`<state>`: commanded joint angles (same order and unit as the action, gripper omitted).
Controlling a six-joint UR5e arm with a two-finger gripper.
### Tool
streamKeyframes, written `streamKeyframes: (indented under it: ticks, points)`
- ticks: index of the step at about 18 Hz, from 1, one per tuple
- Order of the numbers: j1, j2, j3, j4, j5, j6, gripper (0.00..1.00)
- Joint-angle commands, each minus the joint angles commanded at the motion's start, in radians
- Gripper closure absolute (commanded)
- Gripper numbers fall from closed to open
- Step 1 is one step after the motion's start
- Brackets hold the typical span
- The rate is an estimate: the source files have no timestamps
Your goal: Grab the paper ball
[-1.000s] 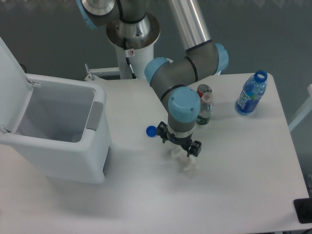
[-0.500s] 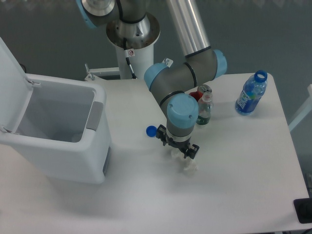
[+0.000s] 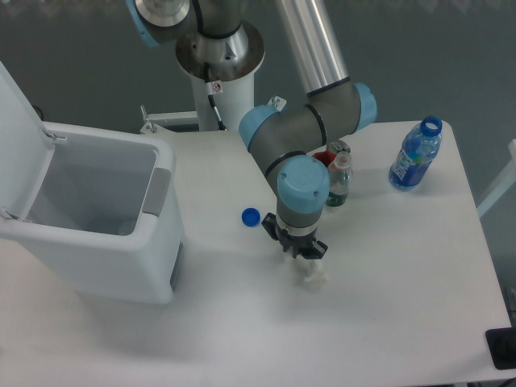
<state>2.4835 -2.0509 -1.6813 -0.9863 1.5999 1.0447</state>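
My claw [image 3: 305, 256] is sitting right on the paper ball [image 3: 314, 274] on the counter [image 3: 387, 306], maybe squeezing it, though I cannot tell, and the lumpy ball could be slipping out sideways.

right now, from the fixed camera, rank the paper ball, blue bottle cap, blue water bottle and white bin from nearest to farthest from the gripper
1. paper ball, directly under the gripper, at its tips.
2. blue bottle cap, image-left of it on the table.
3. blue water bottle, upright near the far image-right corner.
4. white bin, at the image-left edge; close to the bottle's rank, so uncertain.
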Motion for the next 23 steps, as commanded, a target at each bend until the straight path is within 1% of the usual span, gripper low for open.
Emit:
streamKeyframes:
  ticks: [4, 7, 10, 15, 17, 19, 20, 22, 23]
  points:
    - [0.003, 0.003, 0.018, -0.003, 0.003, 0.000, 1.00]
    - [0.002, 0.024, 0.038, -0.014, 0.000, 0.000, 1.00]
    - [-0.002, 0.069, 0.038, -0.034, -0.012, -0.002, 1.00]
    - [0.000, 0.153, 0.045, -0.046, -0.129, 0.000, 1.00]
    - [-0.002, 0.182, 0.071, -0.051, -0.185, -0.008, 1.00]
    - [0.002, 0.221, 0.084, -0.080, -0.227, -0.021, 1.00]
    - [0.002, 0.235, 0.092, -0.107, -0.230, -0.021, 1.00]
    - [0.003, 0.270, 0.104, -0.168, -0.227, 0.014, 1.00]
    - [0.003, 0.276, 0.113, -0.185, -0.227, 0.062, 1.00]
